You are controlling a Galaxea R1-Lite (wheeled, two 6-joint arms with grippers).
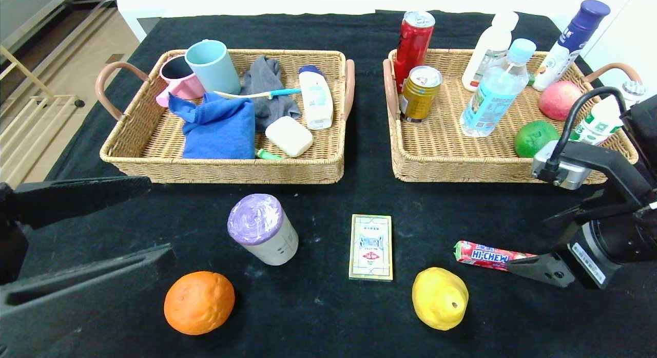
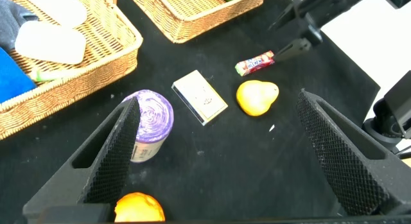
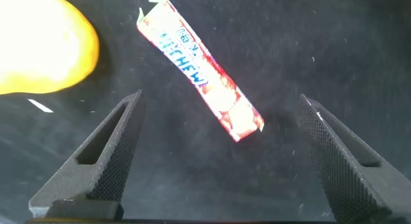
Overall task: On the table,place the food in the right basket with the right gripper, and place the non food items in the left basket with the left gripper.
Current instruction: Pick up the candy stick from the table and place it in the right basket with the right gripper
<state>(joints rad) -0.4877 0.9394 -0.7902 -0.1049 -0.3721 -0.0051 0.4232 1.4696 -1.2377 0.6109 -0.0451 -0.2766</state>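
Note:
On the black table lie an orange [image 1: 199, 302], a purple-topped roll [image 1: 262, 228], a card box [image 1: 371, 247], a yellow pear [image 1: 440, 298] and a red Hi-Chew candy stick [image 1: 487, 255]. My right gripper [image 1: 544, 242] is open low over the table, just right of the candy stick's end. In the right wrist view the candy [image 3: 199, 67] lies ahead of the open gripper [image 3: 221, 166], its near end between the finger lines, with the pear [image 3: 38, 47] beside it. My left gripper [image 1: 156, 219] is open and empty at the front left, near the roll [image 2: 151, 121] and orange [image 2: 138, 208].
The left basket [image 1: 226, 168] holds cups, cloths, a lotion bottle, soap and a toothbrush. The right basket [image 1: 436, 168] holds cans, bottles, an apple and a green fruit. Both stand behind the loose items. The table's right edge is close to my right arm.

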